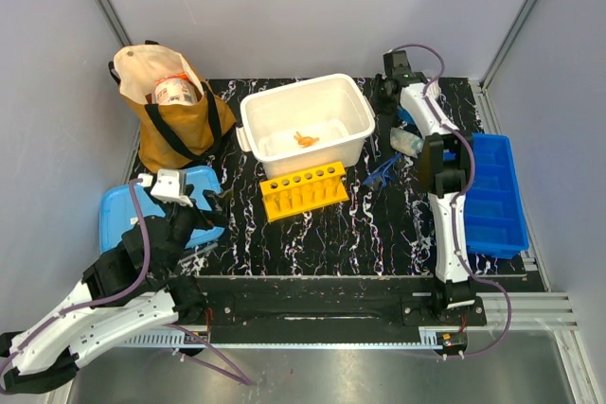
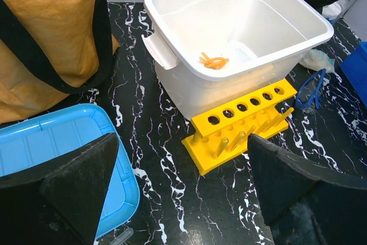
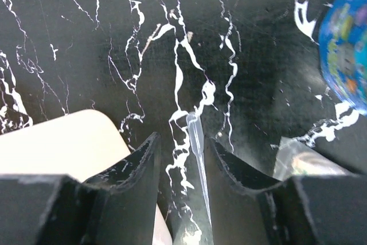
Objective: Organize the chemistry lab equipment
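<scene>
My right gripper (image 3: 182, 137) is open low over the black table, its jaws a narrow gap apart on either side of a thin clear pipette (image 3: 196, 139) that lies close to the right finger. In the top view it (image 1: 385, 96) sits right of the white bin (image 1: 352, 101). The yellow-orange knotted piece (image 2: 213, 60) lies in the bin. Blue-framed safety glasses (image 2: 312, 89) and a clear packet (image 2: 315, 59) lie right of the bin. My left gripper (image 2: 182, 142) is wide open and empty above the table, beside the blue lid (image 2: 57, 142). Another clear pipette (image 2: 123, 238) lies below it.
An empty yellow tube rack (image 2: 241, 124) stands in front of the bin. The brown cloth bag (image 1: 175, 115) stands at the back left. A blue bin (image 1: 497, 196) is at the right edge. A blurred blue object (image 3: 347, 55) is near the right gripper.
</scene>
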`<action>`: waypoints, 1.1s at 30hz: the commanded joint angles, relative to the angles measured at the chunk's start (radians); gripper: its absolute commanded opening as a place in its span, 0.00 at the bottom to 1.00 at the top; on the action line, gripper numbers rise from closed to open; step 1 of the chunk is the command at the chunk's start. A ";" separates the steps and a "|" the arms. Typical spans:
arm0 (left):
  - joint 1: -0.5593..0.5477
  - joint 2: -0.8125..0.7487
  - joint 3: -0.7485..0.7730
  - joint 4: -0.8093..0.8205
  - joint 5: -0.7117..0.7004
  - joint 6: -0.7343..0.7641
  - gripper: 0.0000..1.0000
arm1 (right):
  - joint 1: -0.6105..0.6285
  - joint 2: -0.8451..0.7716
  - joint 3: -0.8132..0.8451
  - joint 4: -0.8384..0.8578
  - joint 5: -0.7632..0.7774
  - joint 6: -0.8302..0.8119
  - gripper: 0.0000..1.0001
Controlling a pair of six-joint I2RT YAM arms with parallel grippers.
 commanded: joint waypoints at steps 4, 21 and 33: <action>-0.003 -0.024 -0.004 0.060 -0.052 0.002 0.99 | 0.037 0.093 0.166 -0.119 0.028 -0.056 0.38; -0.003 -0.019 -0.008 0.074 -0.053 0.009 0.99 | 0.054 0.131 0.142 -0.137 0.133 -0.082 0.34; -0.003 -0.033 -0.010 0.072 -0.053 0.008 0.99 | 0.054 0.146 0.125 -0.128 0.133 -0.066 0.29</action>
